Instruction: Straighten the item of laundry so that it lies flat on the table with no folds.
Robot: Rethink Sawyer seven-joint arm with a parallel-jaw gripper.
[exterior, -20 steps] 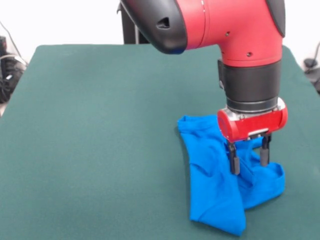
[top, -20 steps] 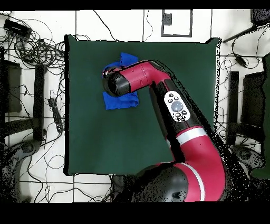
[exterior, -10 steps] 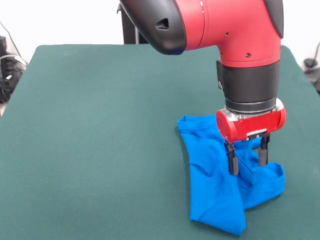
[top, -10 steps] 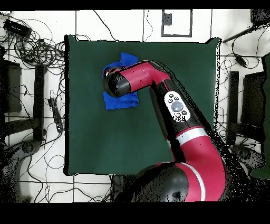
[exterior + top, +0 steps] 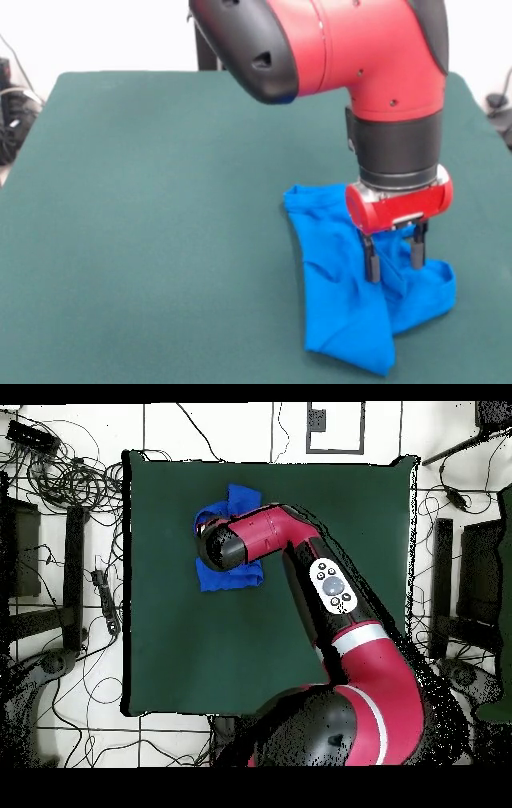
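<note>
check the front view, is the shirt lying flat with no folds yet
No: the blue shirt is bunched and folded over itself on the green table, with the open claw standing over its folds.

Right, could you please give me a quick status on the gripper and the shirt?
Gripper open, fingers apart, just over the shirt. Blue shirt crumpled and folded over on the green table, not flat. Nothing in the way.

One shirt (blue), one table
</note>
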